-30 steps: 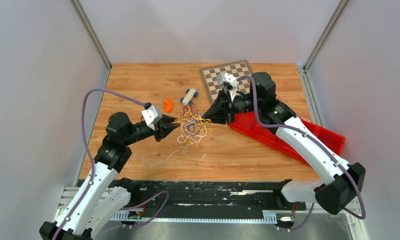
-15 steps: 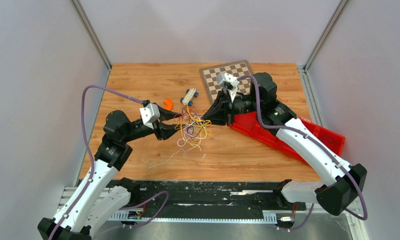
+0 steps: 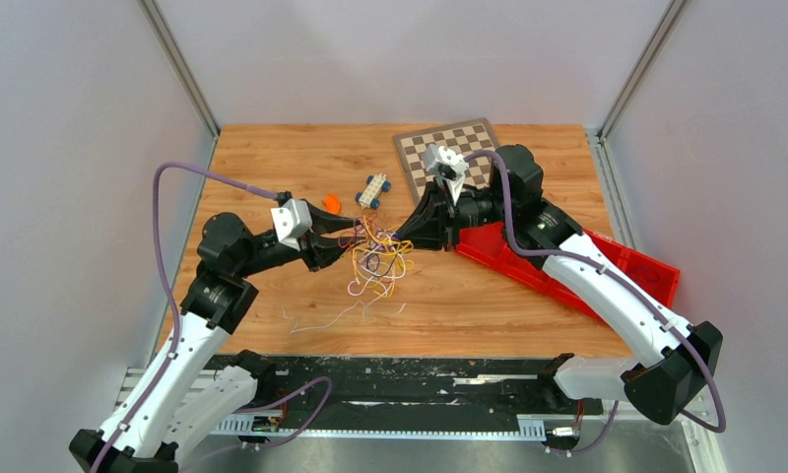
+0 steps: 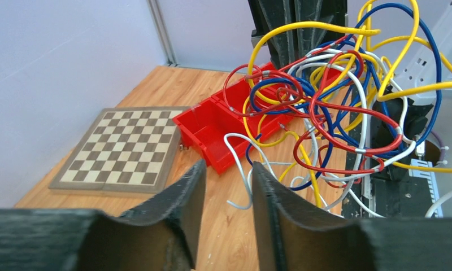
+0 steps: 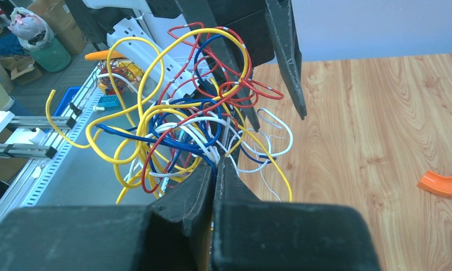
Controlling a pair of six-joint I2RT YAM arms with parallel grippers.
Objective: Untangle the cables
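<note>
The cables (image 3: pixel 375 258) are a tangled bunch of thin yellow, red, blue and white wires, hanging well above the table between the two grippers. My right gripper (image 3: pixel 402 240) is shut on several strands at the bunch's right side; in the right wrist view its jaws (image 5: pixel 215 165) pinch the wires (image 5: pixel 178 118). My left gripper (image 3: pixel 345 239) stands open at the bunch's left edge. In the left wrist view its gap (image 4: pixel 226 172) holds nothing, and a white loop (image 4: pixel 243 169) lies just beyond the right finger. One loose white wire (image 3: pixel 318 319) lies on the table.
A chessboard (image 3: pixel 449 148) lies at the back. A red bin (image 3: pixel 567 268) sits under the right arm. A small toy car (image 3: pixel 373 187) and an orange curved piece (image 3: pixel 330 204) lie just behind the left gripper.
The left gripper has risen a little, letting go of the bunch's edge; its jaws widened, then narrowed partly. The right gripper kept its hold; the bunch shifted a little left.
</note>
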